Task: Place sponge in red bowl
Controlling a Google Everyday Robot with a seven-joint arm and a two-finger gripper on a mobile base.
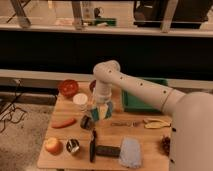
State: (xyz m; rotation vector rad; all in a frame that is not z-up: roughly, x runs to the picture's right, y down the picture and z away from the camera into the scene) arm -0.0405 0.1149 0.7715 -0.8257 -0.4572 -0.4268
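Over the middle of the wooden table (150, 137), the gripper (101, 109) hangs with its fingers closed on the sponge (104, 112), lifted just beside the white cup (80, 101). The red bowl (68, 88) stands at the far left edge, behind the cup.

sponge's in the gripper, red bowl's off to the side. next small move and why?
Probably carry it toward the red bowl, staying above the white cup. The gripper is shut on the sponge, which hangs over the table just right of the cup, and the bowl sits at the far corner past it, so the sponge isn't over the bowl yet.
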